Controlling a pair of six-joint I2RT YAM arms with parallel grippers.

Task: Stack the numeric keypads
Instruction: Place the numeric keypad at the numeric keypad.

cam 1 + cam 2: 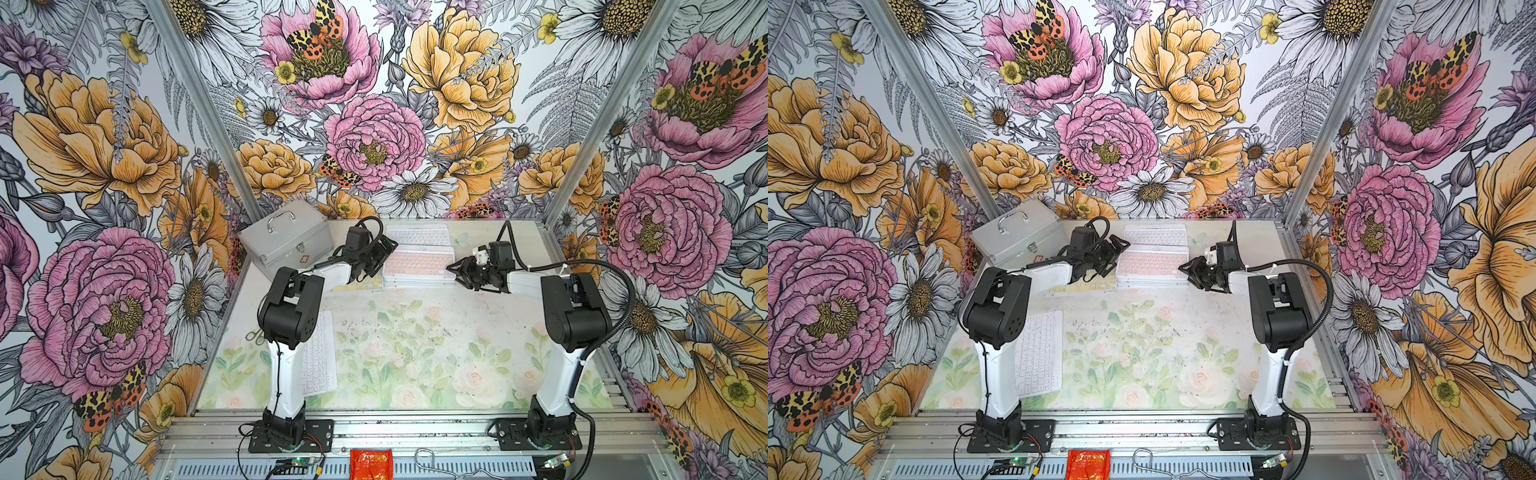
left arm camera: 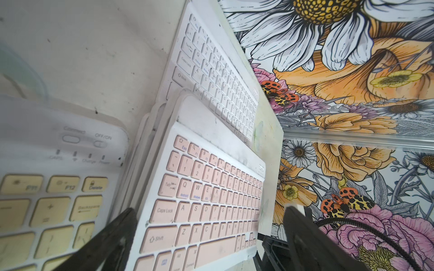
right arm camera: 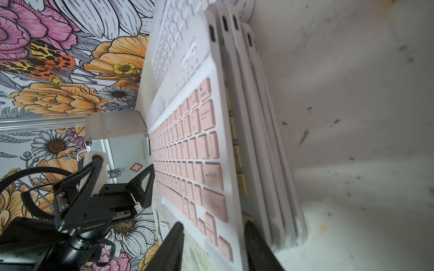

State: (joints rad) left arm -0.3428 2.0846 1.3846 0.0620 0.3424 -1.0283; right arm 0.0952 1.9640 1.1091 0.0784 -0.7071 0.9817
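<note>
Left gripper [image 3: 124, 164] gapes released beside the thin white pink-keyed keypad [image 1: 417, 264] topping the stack [image 3: 270, 140]. Right gripper [image 3: 215, 225] straddles its cropped end; grasp indiscernible.

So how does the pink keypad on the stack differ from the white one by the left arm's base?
The pink keypad has pink keys, the white keypad white keys. The pink one tops a stack; the white one lies alone, turned crosswise. Both are thin with white frames.

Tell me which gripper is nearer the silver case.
Left. The left gripper is beside the silver case, at the keypad stack's end; the right gripper is across the stack.
</note>
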